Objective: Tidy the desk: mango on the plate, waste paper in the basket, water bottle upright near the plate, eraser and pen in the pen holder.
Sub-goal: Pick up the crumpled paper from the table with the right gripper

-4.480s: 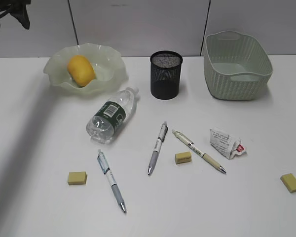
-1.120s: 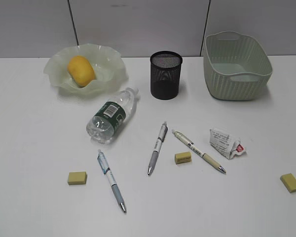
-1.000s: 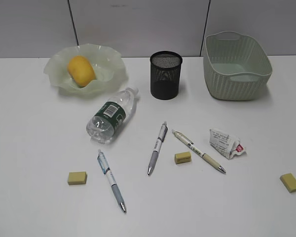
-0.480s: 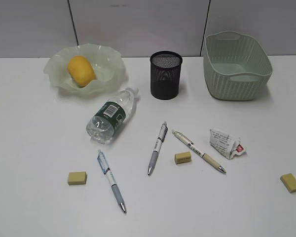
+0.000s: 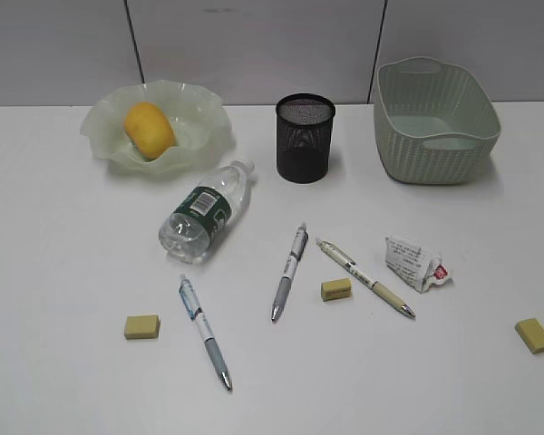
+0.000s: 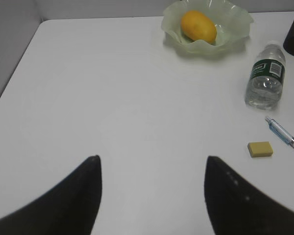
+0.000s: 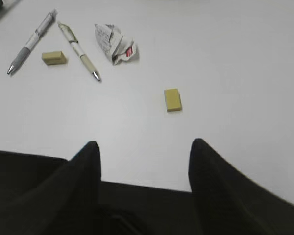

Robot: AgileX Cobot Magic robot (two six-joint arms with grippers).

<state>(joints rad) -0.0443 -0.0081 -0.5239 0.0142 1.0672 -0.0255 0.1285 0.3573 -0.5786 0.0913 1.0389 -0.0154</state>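
The mango (image 5: pixel 149 129) lies in the wavy green plate (image 5: pixel 104 136) at the back left, also in the left wrist view (image 6: pixel 198 26). The water bottle (image 5: pixel 207 210) lies on its side. The black pen holder (image 5: pixel 305 138) stands mid-back, the green basket (image 5: pixel 433 120) at the back right. Waste paper (image 5: pixel 415 262) lies right of three pens (image 5: pixel 289 271) (image 5: pixel 364 277) (image 5: pixel 205 332). Three yellow erasers (image 5: pixel 336 289) (image 5: pixel 142 326) (image 5: pixel 534 334) lie on the desk (image 5: pixel 63 254). My left gripper (image 6: pixel 149 161) is open and empty over bare desk. My right gripper (image 7: pixel 143 147) is open and empty over the desk's front edge.
A grey panelled wall (image 5: pixel 254 45) runs behind the desk. The desk's near edge shows in the right wrist view (image 7: pixel 137 176), dark below it. Neither arm shows in the exterior view.
A dark arm part at the top left of the exterior view 4.5 s ago has left the frame. The objects have not moved.
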